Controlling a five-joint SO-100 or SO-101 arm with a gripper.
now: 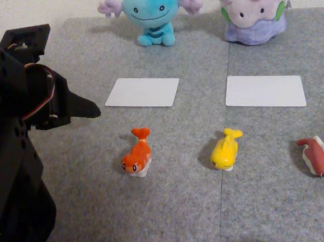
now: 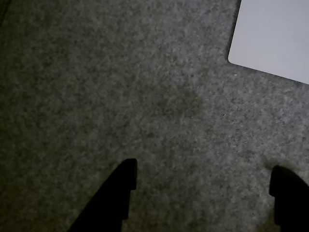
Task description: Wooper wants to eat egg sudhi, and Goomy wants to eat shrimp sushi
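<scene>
Other view: grey felt mat bearing, at the far edge, Wooper at left and Goomy at right, both upright and facing the near side. One white card lies before Wooper, a second white card before Goomy; both bare. Near row, left to right: shrimp sushi, egg sudhi, a dark red figurine, each standing apart on its white base, tail raised. None touches a card, so neither delivery looks begun. The black arm fills the left side, its gripper hanging above the mat, left of the cards and well apart from all figurines. Wrist view: two dark fingertips spread wide over bare felt, nothing between them, a card corner at upper right. Handling, as judged: the figurines look small, hard, glossy and light, likely to slip or tip; best pinched across the body's flanks, low, not by the tail.
</scene>
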